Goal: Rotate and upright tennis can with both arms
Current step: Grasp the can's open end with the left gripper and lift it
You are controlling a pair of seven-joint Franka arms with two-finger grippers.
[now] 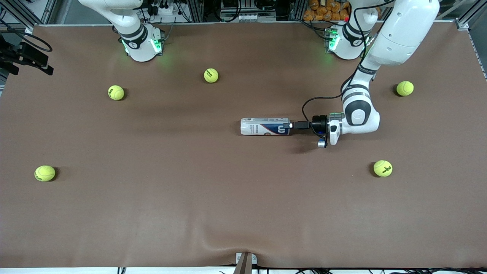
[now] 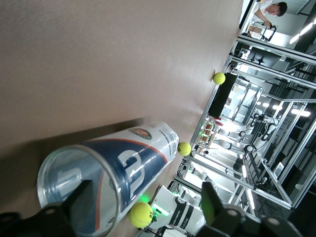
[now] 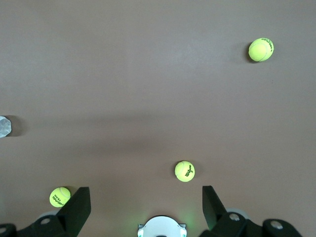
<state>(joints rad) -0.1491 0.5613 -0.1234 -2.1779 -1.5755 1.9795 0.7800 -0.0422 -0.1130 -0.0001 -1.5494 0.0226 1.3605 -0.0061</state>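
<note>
The tennis can (image 1: 265, 126) lies on its side near the middle of the brown table, white and dark blue with a white "W". Its open end points toward the left arm's end of the table. My left gripper (image 1: 296, 125) is low at that open end, level with the can. In the left wrist view the can (image 2: 133, 160) fills the foreground. My left gripper (image 2: 145, 192) is open, and one finger (image 2: 81, 197) shows through the clear wall at the rim. My right gripper (image 3: 145, 192) is open and empty, high over the table near its own base, at the left edge of the front view. The can's other end (image 3: 3, 127) shows at the right wrist view's edge.
Several yellow-green tennis balls lie scattered: one (image 1: 211, 75) and another (image 1: 116, 92) near the right arm's base (image 1: 142, 45), one (image 1: 45, 173) nearer the front camera, and two (image 1: 405, 88) (image 1: 382, 168) at the left arm's end.
</note>
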